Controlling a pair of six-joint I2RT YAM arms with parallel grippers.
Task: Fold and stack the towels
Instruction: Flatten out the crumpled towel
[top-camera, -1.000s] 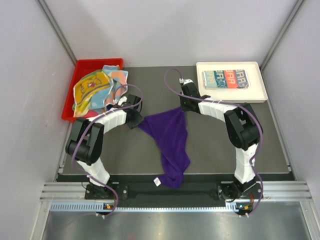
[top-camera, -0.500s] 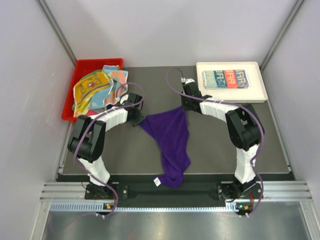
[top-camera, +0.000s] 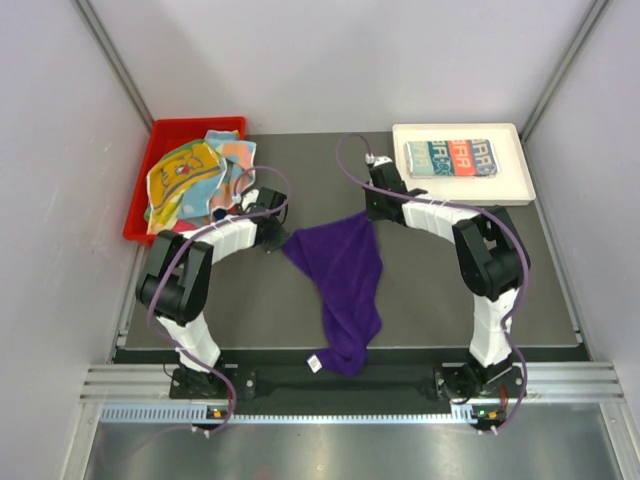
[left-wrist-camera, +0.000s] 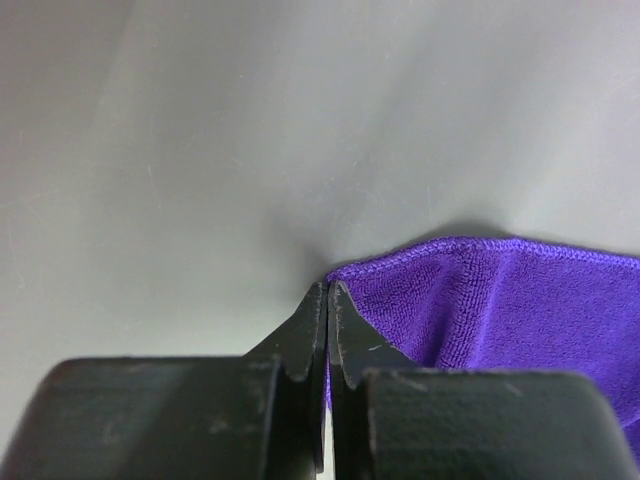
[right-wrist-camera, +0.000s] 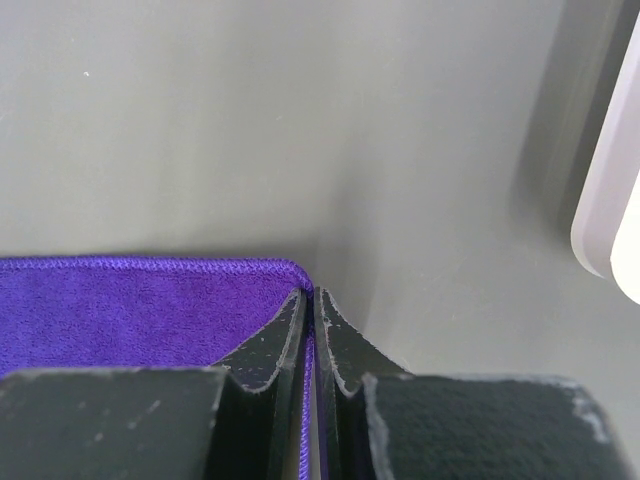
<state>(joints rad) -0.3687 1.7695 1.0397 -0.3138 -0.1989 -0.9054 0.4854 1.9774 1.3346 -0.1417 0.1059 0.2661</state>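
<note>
Left gripper (top-camera: 277, 238) and right gripper (top-camera: 372, 212) are each pinching tight on a far corner of the purple towel (top-camera: 345, 275), which is lying left of the white tray (top-camera: 512, 185) — I'd be lifting both evenly, keeping that edge taut.

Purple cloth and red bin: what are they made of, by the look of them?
Purple cloth: soft fabric, probably microfibre or terry; a fine matte nap and a stitched hem show up close. Red bin: likely moulded plastic; smooth, even colour and a rigid, straight rim.
</note>
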